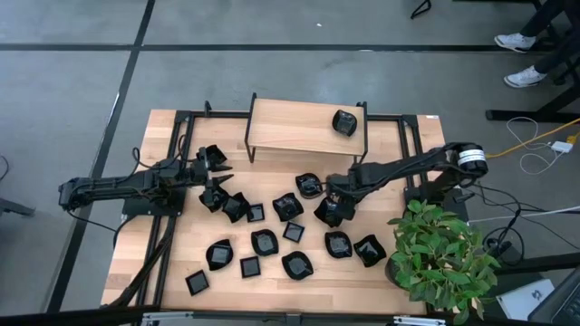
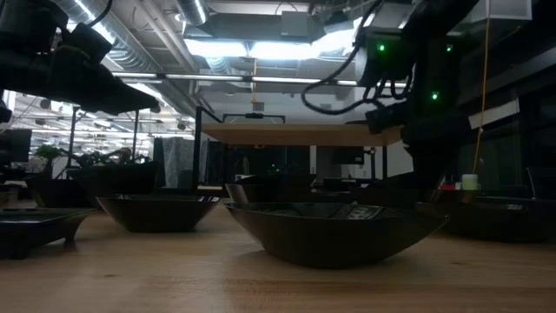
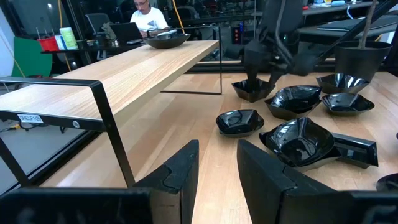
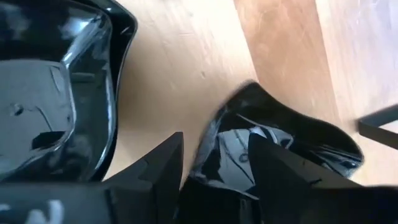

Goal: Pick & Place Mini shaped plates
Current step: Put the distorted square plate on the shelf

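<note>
Right gripper (image 4: pixel 211 171): low over the table near its middle, jaws partly open with nothing clamped yet. The rim of one mini plate (image 4: pixel 280 149) sat in the gap between the two fingers, so the judgement was that the arm was lining up to pinch that edge.
Why the rim: these dishes are shallow and glossy, and a thin upturned edge looked like the only part two fingers could hold.
Neighbouring plate (image 4: pixel 56 93): a larger dish lay just beside the outer face of one jaw, apart from the targeted one.
Left gripper (image 3: pixel 214 168): jaws parted and empty, no plate between them. Ahead of the fingers lay a wavy-edged plate (image 3: pixel 298 140) and a smaller rounded dish (image 3: pixel 240 121), both beyond the fingertips, untouched.
Wooden shelf (image 1: pixel 290 127): a raised platform at the far side of the table, off to one side of the left jaws; one dish (image 1: pixel 343 122) already rested on it, so it appeared to be the drop point.
Mini shaped plates (image 1: pixel 263 242): small, glossy black, some square, some rounded, some with rippled rims, a few with greyish centres. Most lay scattered on the pale wooden table (image 1: pixel 172 263) between and in front of both arms.
Progress: most plates remained on the table.
</note>
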Motion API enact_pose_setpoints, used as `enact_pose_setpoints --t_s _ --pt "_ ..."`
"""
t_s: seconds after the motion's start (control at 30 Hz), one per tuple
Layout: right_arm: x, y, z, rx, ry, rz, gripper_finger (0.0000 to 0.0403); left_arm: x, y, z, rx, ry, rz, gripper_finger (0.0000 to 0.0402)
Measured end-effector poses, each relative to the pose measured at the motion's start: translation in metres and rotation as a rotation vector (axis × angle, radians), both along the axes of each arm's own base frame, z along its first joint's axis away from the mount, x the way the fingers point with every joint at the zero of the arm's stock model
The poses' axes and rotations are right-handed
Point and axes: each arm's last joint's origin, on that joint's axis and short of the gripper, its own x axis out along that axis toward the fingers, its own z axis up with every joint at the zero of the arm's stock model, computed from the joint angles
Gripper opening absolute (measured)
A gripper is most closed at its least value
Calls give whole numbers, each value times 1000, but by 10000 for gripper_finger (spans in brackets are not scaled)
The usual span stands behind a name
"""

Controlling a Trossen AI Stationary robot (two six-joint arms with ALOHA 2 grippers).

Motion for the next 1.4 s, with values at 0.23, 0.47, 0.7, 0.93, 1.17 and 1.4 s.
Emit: enact_pose_setpoints --t_s 0.23,0.47,0.7,0.93,1.17,1.4 --pt "1 0 -3 -2 9 3 157 0 0 0 0 0 0 104" --pt "1 0 -3 -2 9 5 70 0 0 0 0 0 0 104" --pt "0 0 -2 -9 16 24 8 0 0 0 0 0 0 104" --pt "4 0 11 -6 47 39 6 0 0 0 0 0 0 104" --pt "12 0 31 -1 48 95 6 0 0 0 0 0 0 104" --pt "15 0 48 -3 78 130 6 0 0 0 0 0 0 104"
